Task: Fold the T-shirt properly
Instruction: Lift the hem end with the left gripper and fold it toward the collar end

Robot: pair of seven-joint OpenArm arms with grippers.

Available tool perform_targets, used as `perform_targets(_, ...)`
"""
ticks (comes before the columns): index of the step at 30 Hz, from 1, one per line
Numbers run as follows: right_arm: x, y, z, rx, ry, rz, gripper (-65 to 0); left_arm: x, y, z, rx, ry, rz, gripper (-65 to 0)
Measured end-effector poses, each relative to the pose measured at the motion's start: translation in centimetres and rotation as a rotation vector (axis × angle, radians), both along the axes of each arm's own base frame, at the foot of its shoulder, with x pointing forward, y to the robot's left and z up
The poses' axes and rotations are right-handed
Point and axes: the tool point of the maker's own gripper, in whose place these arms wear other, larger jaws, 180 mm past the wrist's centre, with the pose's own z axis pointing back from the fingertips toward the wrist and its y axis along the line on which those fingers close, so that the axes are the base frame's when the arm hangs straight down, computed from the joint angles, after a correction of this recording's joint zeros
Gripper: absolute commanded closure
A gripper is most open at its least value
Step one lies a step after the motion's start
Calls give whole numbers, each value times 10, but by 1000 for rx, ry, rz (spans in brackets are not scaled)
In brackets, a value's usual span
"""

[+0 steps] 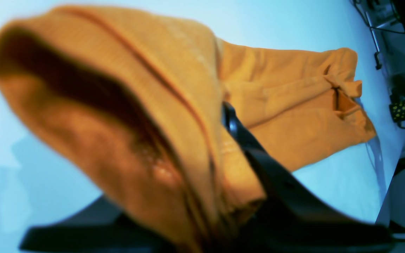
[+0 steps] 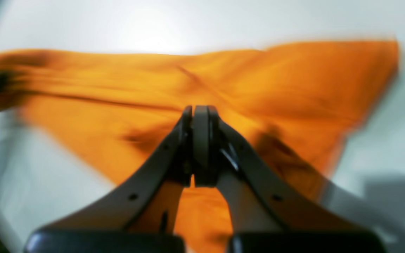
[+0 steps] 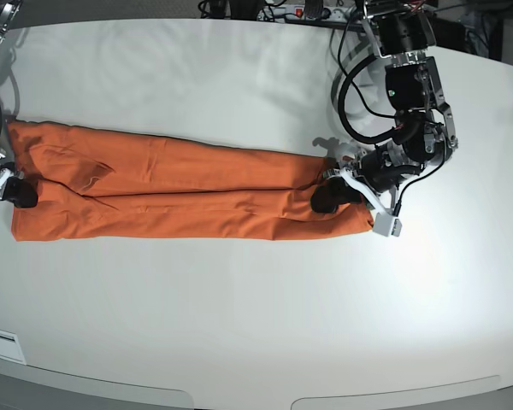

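Base view shows one T-shirt point(image 3: 179, 192), two arms and one white tabletop point(image 3: 256, 325). The T-shirt is plain orange, folded lengthwise into a long narrow band that lies flat across the middle of the tabletop, running from that view's left edge to a little past centre on the right. A long crease runs along the band's length, with soft wrinkles near its left end.

The left claw point(image 3: 329, 195) sits at the band's right end in the base view, its dark tips pressed into the cloth. In the left wrist view the left claw point(image 1: 223, 196) is clamped on a thick bunch of the orange fabric, which bulges up close to the lens and out of focus, while the rest of the T-shirt point(image 1: 294, 105) stretches away across the tabletop point(image 1: 329, 179).

The right claw point(image 3: 21, 195) is at the band's left end in the base view. In the right wrist view the right claw point(image 2: 200, 112) has its two fingers pressed together, with the blurred orange cloth point(image 2: 258, 88) spread behind and beneath it; whether any fabric is pinched between the tips cannot be told.
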Motion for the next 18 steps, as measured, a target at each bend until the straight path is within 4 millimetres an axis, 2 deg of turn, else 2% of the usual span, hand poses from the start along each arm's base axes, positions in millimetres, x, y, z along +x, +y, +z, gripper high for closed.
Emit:
perform_targets(3, 1, 0, -16, -74, 16, -2, 0, -1, -1, -1, 2, 4, -8, 0)
perform_targets(5, 2, 6, -18, -69, 16, 12, 0, -1, -2, -1, 3, 1, -12, 0)
perform_targets(10, -7, 11, -35, -94, 57, 29, 0, -1, -1, 0, 4, -1, -13, 0)
perform_targets(14, -9, 16, -50, -126, 25, 5, 0, -1, 1, 9, -17, -37, -34, 0)
perform_targets(18, -13, 20, -58, -131, 0, -2, 0, 3, 4, 13, -2, -46, -47, 0)
